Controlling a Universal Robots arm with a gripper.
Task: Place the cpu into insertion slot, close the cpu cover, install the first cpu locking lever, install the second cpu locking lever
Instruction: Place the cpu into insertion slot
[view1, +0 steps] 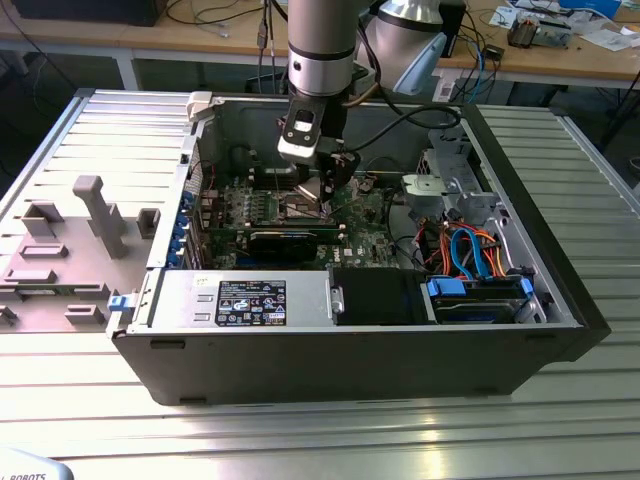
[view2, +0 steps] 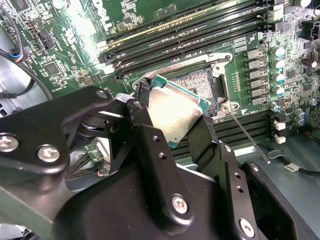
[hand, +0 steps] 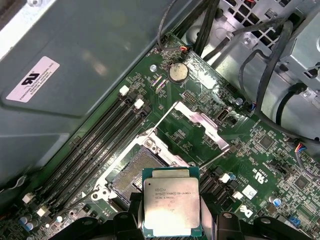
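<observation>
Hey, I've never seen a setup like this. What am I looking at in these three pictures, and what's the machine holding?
A robot arm works inside an open computer case lying on a ribbed metal table. The exterior view comes from a camera off the arm; both wrist views come from cameras riding on the arm, facing the green motherboard. The arm's hand grips the cpu, a small square chip, close over the insertion slot, not yet seated. The cpu cover is flipped open beside the slot.
</observation>
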